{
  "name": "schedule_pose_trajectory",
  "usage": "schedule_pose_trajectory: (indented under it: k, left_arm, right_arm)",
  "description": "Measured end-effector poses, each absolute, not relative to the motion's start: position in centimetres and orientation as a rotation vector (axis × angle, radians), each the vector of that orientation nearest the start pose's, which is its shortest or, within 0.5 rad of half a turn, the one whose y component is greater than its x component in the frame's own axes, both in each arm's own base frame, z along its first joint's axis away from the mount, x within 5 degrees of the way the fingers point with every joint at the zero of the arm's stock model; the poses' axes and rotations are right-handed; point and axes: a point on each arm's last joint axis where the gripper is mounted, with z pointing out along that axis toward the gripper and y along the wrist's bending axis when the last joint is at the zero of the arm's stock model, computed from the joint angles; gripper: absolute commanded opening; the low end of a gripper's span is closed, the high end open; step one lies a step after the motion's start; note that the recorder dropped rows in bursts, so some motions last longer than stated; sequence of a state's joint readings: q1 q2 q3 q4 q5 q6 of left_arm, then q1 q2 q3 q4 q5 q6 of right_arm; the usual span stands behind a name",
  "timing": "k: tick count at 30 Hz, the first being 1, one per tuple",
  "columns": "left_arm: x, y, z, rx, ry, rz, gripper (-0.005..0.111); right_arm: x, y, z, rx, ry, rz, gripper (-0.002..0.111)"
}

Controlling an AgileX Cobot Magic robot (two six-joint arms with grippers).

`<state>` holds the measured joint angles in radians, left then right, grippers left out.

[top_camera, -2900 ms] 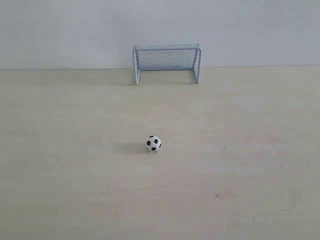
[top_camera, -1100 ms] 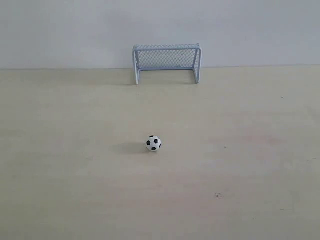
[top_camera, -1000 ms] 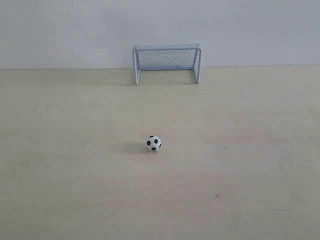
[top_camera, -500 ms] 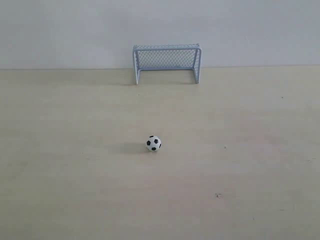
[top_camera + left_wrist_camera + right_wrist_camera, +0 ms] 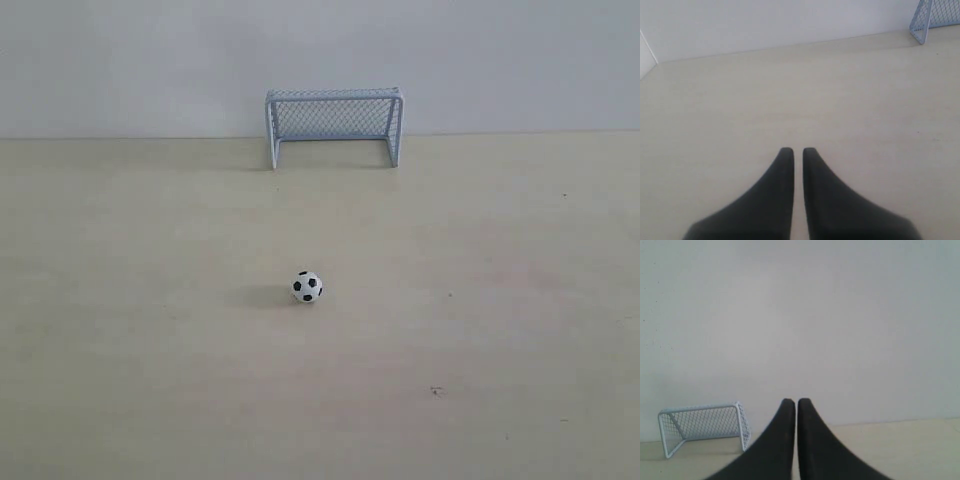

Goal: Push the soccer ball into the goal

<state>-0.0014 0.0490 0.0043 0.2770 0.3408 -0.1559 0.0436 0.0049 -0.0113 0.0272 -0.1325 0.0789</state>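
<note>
The soccer ball, white with black patches, rests on the pale table near the middle of the exterior view. The goal stands at the table's far edge against the wall, its mouth facing the ball. Neither arm appears in the exterior view. My left gripper is shut with nothing between its black fingers; one goal post shows far off at the frame's corner. My right gripper is also shut on nothing, held above the table, with the goal ahead and to one side. The ball is out of both wrist views.
A pale wooden table fills the scene, backed by a plain light wall. A few small dark specks mark the tabletop.
</note>
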Motion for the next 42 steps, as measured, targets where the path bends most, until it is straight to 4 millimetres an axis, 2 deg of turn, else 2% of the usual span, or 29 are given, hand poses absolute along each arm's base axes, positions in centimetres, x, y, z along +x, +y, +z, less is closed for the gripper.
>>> schedule_pose_trajectory:
  k: [5, 8, 19, 27, 34, 42]
  left_arm:
    - [5.6, 0.8, 17.9, 0.037, 1.867, 0.158, 0.006]
    - [5.6, 0.8, 17.9, 0.037, 1.867, 0.158, 0.006]
    - [5.6, 0.8, 17.9, 0.037, 1.867, 0.158, 0.006]
    - [5.6, 0.8, 17.9, 0.037, 1.867, 0.158, 0.006]
    - [5.6, 0.8, 17.9, 0.037, 1.867, 0.158, 0.006]
    - [5.6, 0.8, 17.9, 0.037, 1.867, 0.158, 0.006]
  right_arm:
    - [4.9, 0.2, 25.2, 0.029, 1.333, 0.110, 0.000]
    - [5.4, 0.2, 26.1, 0.030, 1.380, 0.109, 0.000]
    - [9.5, 1.0, 29.9, -0.038, 1.573, 0.134, 0.000]
    - [12.8, 3.9, 30.7, -0.212, 1.686, 0.254, 0.000]
    - [15.4, 7.1, 31.3, -0.347, 1.757, 0.343, 0.000]
    - [18.8, 9.8, 31.7, -0.443, 1.913, 0.335, 0.000]
